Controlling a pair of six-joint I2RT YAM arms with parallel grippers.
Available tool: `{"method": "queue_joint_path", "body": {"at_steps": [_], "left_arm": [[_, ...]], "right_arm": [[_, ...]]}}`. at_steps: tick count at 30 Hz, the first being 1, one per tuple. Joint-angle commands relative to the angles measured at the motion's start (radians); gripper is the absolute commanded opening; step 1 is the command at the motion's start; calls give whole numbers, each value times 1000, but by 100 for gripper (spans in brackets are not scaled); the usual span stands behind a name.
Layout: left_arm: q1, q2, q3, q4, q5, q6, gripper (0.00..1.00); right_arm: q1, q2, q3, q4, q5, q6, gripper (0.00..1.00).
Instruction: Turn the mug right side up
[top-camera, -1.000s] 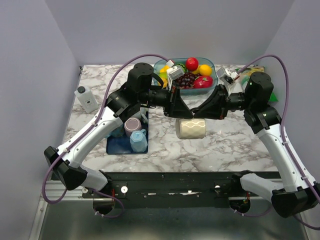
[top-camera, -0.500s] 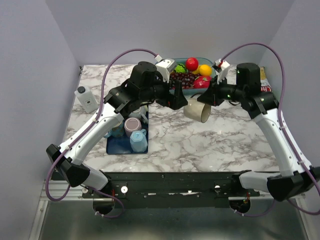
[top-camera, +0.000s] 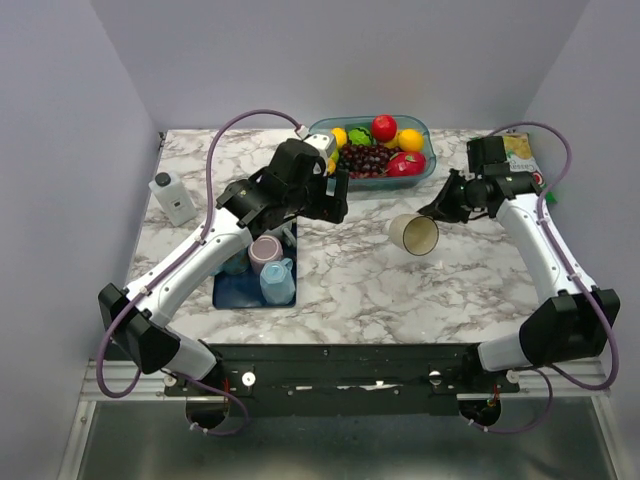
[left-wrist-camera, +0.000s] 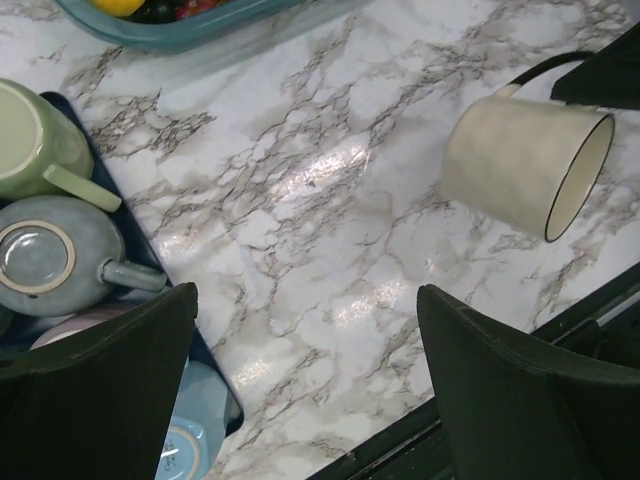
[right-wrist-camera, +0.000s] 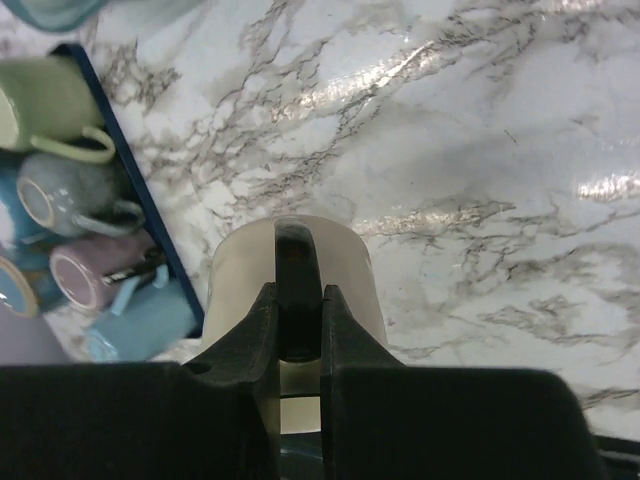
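Mug (top-camera: 412, 233) status: where is it sitting, and what is gripping it?
— It is hanging just in front of the fruit bowl (top-camera: 429, 140), apparently lifted. The right gripper (right-wrist-camera: 297, 300) is clamping its handle (right-wrist-camera: 293, 255). The left gripper (left-wrist-camera: 305, 330) is waiting near the bowl's front left corner, fingers (left-wrist-camera: 100, 380) spread wide, holding nothing.
— How far is the task progressing?
— It is lying roughly on its side, mouth pointing away from the bowl. Judged from this, rotation is partly done; uprighting and setting down are remaining

Left jaws wide, right jaws clamped (elbows bent)
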Motion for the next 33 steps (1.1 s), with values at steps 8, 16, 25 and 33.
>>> {"method": "queue_joint_path", "body": {"at_steps": [8,16,25,33], "left_arm": [[-1,6,-60,-32,-114,-13,99],[-2,-11,-86,-44,-158,-34,99],[-1,-11,-110,-63,-207,-59,99],[-1,5,-106,-104,-227,-56,99]], "right_arm": [[-183,119,-13,-77,-7,553,1],[-266,188,-79,-44,34,718,1],[-333,314,-65,-40,10,822,0],[-340,341,-85,-38,-28,969,0]]}}
